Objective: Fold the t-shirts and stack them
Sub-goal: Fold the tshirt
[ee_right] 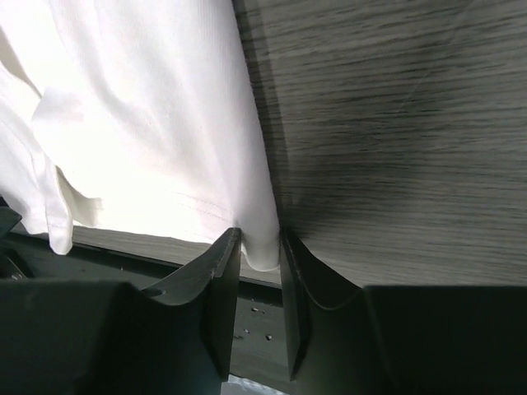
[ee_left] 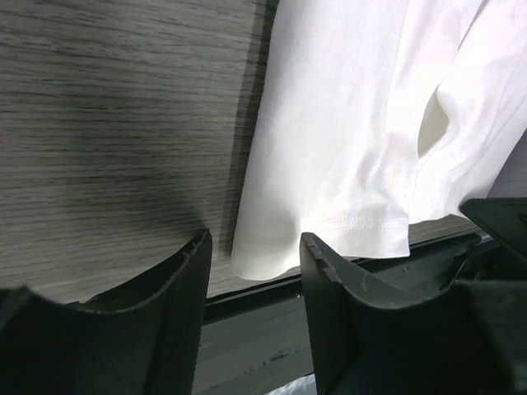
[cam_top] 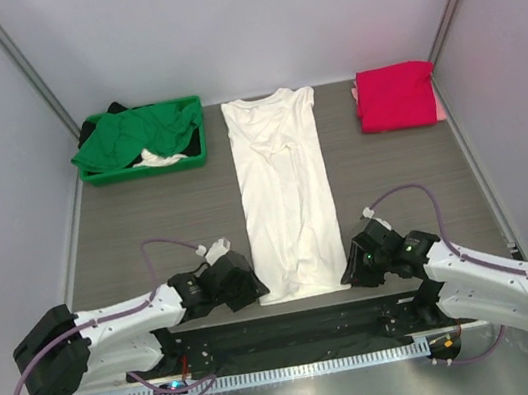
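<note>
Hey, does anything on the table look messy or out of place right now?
Nothing looks damaged. The green shirt lies heaped in the bin, bulging a little over the rim, and the white shirt is rumpled around its middle.

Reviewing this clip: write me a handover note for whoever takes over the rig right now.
Left hand: open, fingers either side of the white shirt's near left corner, not yet pinching.
Right hand: closing on the near right corner of the white shirt's hem.
White shirt: flat in the middle of the table, folded into a long narrow strip, collar at the far end.
Pink shirt: folded, far right.
Green shirt: heaped in the green bin, far left, with other clothes.
Done: pink shirt folded; white shirt's sides folded in.
Left: close both hands, fold the white shirt end to end, stack it, then do the bin's clothes.
</note>
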### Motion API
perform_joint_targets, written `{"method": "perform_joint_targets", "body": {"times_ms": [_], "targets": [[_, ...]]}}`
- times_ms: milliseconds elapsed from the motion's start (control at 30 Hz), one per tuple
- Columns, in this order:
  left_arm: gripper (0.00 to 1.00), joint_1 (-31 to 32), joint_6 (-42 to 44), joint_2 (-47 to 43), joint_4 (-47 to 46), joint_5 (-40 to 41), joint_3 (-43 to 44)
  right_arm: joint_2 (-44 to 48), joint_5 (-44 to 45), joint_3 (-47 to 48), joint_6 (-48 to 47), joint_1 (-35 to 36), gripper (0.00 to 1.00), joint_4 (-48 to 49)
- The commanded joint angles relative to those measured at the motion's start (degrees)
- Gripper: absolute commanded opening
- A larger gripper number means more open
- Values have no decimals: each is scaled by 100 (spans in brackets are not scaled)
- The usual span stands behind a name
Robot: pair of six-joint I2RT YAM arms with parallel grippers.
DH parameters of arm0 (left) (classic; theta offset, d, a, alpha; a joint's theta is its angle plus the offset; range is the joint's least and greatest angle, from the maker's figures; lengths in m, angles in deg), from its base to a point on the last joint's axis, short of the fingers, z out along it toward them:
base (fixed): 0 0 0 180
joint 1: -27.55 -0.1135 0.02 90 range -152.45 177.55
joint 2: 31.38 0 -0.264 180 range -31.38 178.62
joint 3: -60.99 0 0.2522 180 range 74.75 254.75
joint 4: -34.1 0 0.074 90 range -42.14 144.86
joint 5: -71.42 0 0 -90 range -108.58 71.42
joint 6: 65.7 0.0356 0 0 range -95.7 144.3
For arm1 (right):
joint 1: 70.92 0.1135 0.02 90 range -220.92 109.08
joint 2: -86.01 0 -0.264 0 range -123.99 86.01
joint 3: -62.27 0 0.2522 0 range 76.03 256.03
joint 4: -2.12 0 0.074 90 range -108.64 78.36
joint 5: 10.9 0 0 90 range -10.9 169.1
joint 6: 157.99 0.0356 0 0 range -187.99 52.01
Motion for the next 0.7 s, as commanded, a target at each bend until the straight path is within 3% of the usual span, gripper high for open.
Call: {"method": "perform_joint_targets", "body": {"times_ms": [0,167,300,333,367,533,667], "targets": [[48,-11,2,171,164,84,-113,-168,114,-100,-15,42,31,105],[33,-11,10,276,93,75,-105,-186,123,-118,-32,42,20,105],[20,-11,19,355,6,58,-96,-177,114,-136,-41,42,5,114],[7,-11,10,382,5,58,-96,-168,106,-127,-41,42,2,123],[2,-11,2,417,5,32,-61,-160,88,-118,-85,42,1,123],[0,59,-33,356,93,-30,27,7,-8,-30,-85,42,1,-26],[0,401,-287,31,855,145,360,437,-18,172,2,103,1,-518]]}}
